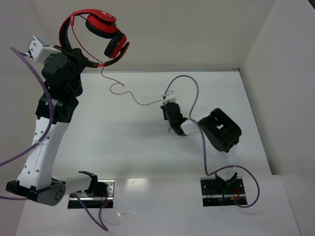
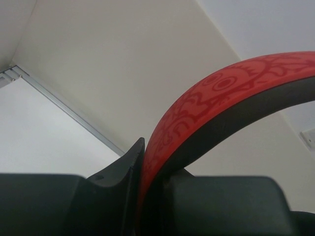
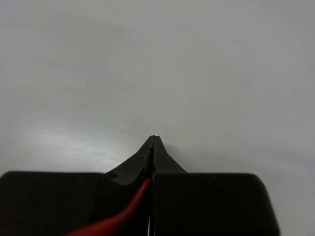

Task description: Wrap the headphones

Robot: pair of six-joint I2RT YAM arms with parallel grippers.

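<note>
Headphones [image 1: 93, 34]: upper left of the top view, held up in front of the back wall [image 1: 187, 34], above the far left corner of the table [image 1: 128, 147].
Headband [image 2: 211, 103]: red with a darker printed pattern and a black inner side; it arcs from the lower middle to the right edge of the left wrist view.
Ear cups [image 1: 101, 25]: two, red and black, right of the headband, one higher and one lower right.
Left gripper [image 2: 150, 169]: pinching the headband, one black finger on each side of it.
Cable [image 1: 129, 96]: thin and red, it drops from the upper cup, curls across the far part of the table and ends at the right gripper [image 1: 170, 110]. I cannot tell whether it touches the surface.
Right gripper, own view: tips pressed together near the frame's middle, with a short red strip of cable caught between them at the bottom edge.
In the way: the black wrist of the left arm [image 1: 59, 73] covers the grip spot from above; in both wrist views the fingers fill the lower part of the frame.
Around: purple cables [image 1: 197, 98] loop over both arms; the right arm [image 1: 221, 130] lies low at centre right; mounting plates [image 1: 219, 189] sit at the near edge; a metal strip [image 2: 59, 105] crosses the upper left of the left wrist view.
</note>
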